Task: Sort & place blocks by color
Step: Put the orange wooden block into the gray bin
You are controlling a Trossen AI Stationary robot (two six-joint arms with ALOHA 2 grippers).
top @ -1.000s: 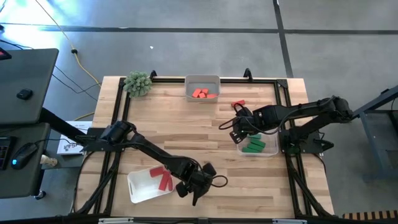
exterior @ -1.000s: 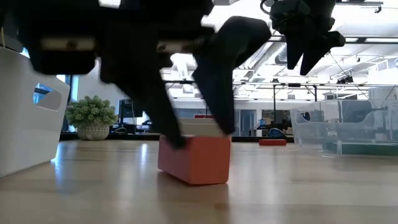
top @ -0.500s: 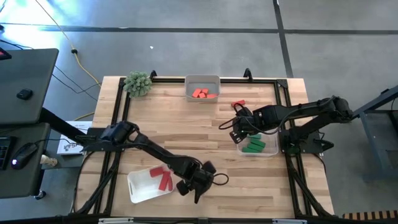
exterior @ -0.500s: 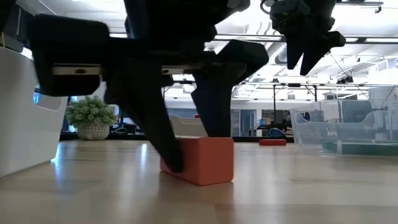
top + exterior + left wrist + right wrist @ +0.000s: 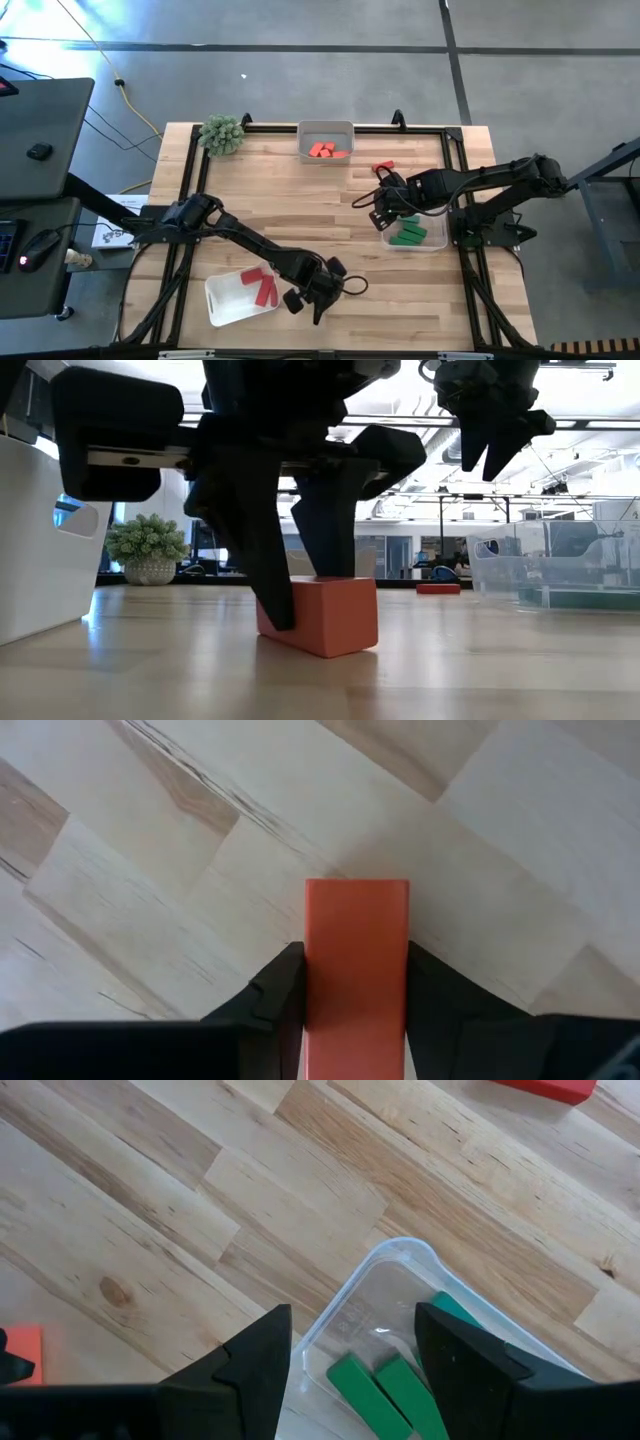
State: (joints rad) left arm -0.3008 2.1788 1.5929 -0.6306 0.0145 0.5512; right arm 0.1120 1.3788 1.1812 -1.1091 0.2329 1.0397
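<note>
An orange-coral block (image 5: 356, 920) lies flat on the wood table near its front edge, and my left gripper (image 5: 355, 952) is shut on it. The low view shows the same block (image 5: 335, 622) under the dark fingers of the left gripper (image 5: 300, 600). In the high view that gripper (image 5: 312, 293) hides the block. My right gripper (image 5: 350, 1370) hangs open with nothing between its fingers, above the corner of a clear tray (image 5: 400, 1260) that holds green blocks (image 5: 385, 1385). My left gripper pinches the orange-coral block by its two long sides (image 5: 312, 955) between its two fingers. The fingers (image 5: 270, 590) come steeply from above and lie across the block. The block rests flat on the table.
A white tray (image 5: 222, 300) with red blocks (image 5: 262, 286) stands just left of my left gripper. A grey tray (image 5: 326, 130) with orange blocks (image 5: 322, 150) is at the far edge, beside a spiky green plant ball (image 5: 222, 133). A loose red block (image 5: 382, 167) lies just right of the grey tray.
My left gripper has brought its fingers together onto the long sides of the orange-coral block. The block has stayed on the table in much the same place.
</note>
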